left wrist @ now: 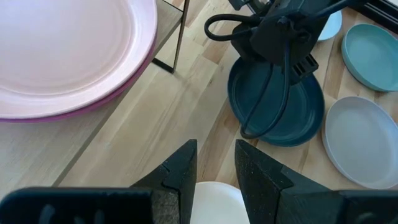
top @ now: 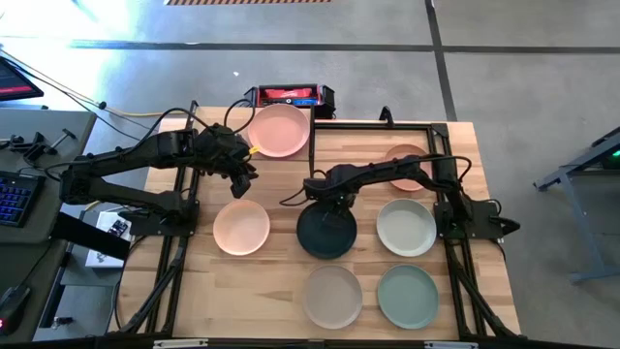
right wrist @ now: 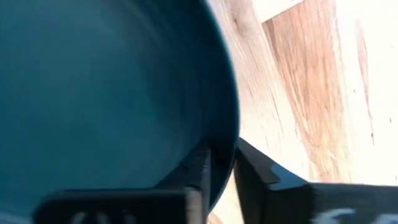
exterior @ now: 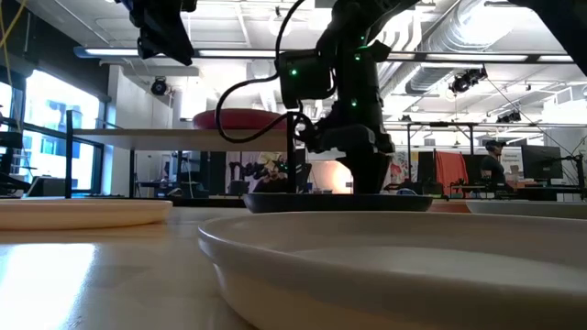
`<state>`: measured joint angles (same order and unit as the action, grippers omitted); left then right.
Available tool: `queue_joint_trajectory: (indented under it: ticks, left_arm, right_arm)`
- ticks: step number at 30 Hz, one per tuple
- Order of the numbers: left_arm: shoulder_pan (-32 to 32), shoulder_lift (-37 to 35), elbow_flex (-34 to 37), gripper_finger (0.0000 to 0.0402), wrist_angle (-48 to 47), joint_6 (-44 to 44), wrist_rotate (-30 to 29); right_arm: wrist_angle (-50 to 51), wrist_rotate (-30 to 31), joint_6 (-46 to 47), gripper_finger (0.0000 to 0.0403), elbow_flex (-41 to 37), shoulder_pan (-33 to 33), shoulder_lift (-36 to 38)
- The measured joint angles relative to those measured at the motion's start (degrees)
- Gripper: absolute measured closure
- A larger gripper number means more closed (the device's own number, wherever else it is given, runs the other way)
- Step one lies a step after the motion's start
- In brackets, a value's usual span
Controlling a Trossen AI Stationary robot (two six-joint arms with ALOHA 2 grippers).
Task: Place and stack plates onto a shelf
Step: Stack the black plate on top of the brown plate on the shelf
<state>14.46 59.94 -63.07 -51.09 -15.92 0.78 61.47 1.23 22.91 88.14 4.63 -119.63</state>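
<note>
My right gripper [top: 325, 201] reaches down onto the far rim of the charcoal plate [top: 326, 233] in the table's middle and is shut on it. My left gripper [left wrist: 216, 167] is open and empty. It hovers above the table between the peach plate [top: 240, 226] and the shelf [exterior: 183, 135]. A pink plate [top: 279, 131] lies on the shelf on top of a darker plate whose rim [left wrist: 93, 106] shows beneath it. The salmon plate [top: 407, 167], off-white plate [top: 406, 226], beige plate [top: 332, 296] and sage green plate [top: 407, 296] lie flat on the table. My right gripper holds the charcoal plate by its far rim [right wrist: 225, 155], with one finger [right wrist: 200, 171] inside the dish and the other [right wrist: 252, 174] outside it. The fingers point down from above. The plate lies level at table height [exterior: 339, 202]; whether it is lifted I cannot tell.
Dark frame rails [top: 441, 184] run along the table's far and right sides, and a red and black box [top: 289, 95] sits beyond the far edge. The shelf stands raised on a thin dark leg [left wrist: 177, 37]. Bare wood [top: 281, 291] shows between the near plates.
</note>
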Motion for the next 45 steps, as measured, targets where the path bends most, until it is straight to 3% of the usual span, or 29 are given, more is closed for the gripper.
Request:
queue_joint_trajectory:
  ticks: [2,10,25,45]
  left_arm:
    - [0.0,0.0,0.0,0.0303,0.0,0.0,0.0]
    - [0.0,0.0,0.0,0.0303,-0.1,0.0,0.0]
    - [0.0,0.0,0.0,0.0303,-0.1,0.0,0.0]
    - [0.0,0.0,0.0,0.0303,-0.1,-0.7,0.0]
  right_arm:
    - [0.1,-0.4,0.6,0.0395,0.1,0.2,0.1]
    - [2.1,-1.9,0.7,0.0399,0.1,0.3,0.8]
    - [3.0,-2.8,1.3,0.0402,0.1,0.3,11.6]
    - [2.6,-3.0,3.6,0.0403,0.1,0.4,18.9]
